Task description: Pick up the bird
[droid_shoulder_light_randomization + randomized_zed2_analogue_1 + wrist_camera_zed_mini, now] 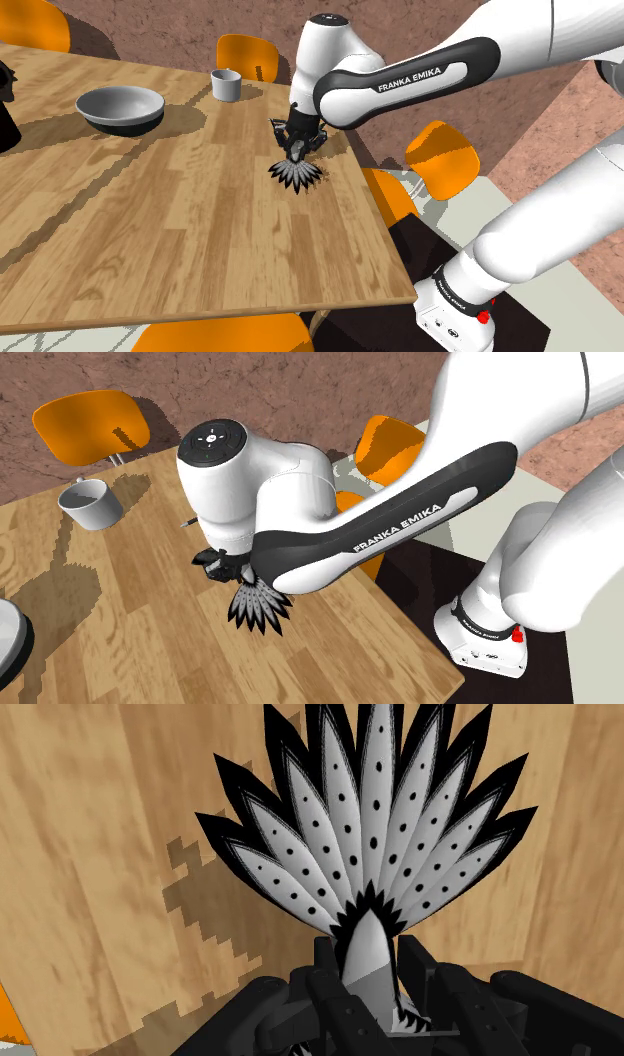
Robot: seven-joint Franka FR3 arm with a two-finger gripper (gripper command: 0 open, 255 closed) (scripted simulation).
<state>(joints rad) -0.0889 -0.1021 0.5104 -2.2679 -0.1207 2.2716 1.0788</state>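
**Gripper Clamped on Fan-Tailed Bird Near Worktop Edge**

The black gripper was closed on the bird, its two fingers pressing against either side of the narrow grey body. The bird's tail spread out beyond the fingers as a fan of pale grey feathers, each dotted and edged in black. In the shoulder view the bird sat under the gripper, close to the wooden worktop's right-hand edge; whether the tail touched the wood could not be told. A grey bowl and a small cup stood well apart from it, farther back on the worktop. Orange chairs ringed the worktop.
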